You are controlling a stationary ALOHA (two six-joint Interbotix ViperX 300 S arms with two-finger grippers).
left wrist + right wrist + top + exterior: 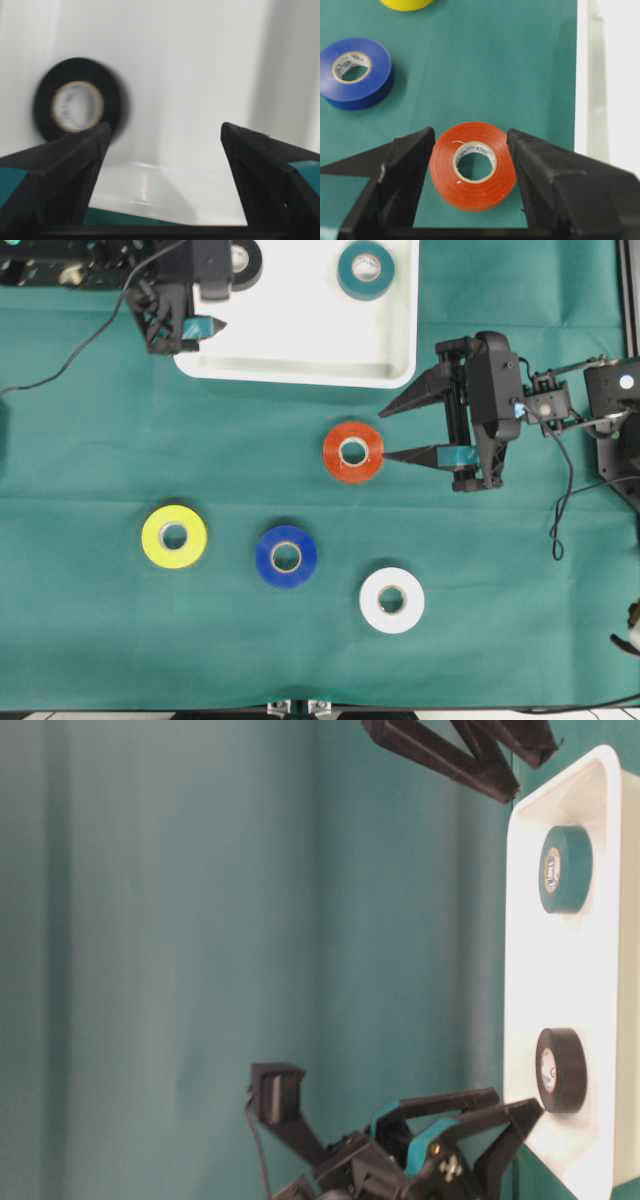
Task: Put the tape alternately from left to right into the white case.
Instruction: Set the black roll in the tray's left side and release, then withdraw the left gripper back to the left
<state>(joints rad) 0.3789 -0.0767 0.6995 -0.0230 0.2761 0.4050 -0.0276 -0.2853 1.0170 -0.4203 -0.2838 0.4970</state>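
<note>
Overhead view: the right end effector (386,432) stood open beside the orange-red roll (353,451); the left end effector (162,145) gaped empty by the black roll (77,106).

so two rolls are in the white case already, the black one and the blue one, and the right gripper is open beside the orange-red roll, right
Not quite: the second roll in the white case is teal, not blue. The blue roll lies on the green cloth, as the overhead view shows. The rest holds: the black roll is in the case, and the right gripper stands open beside the orange-red roll.
</note>
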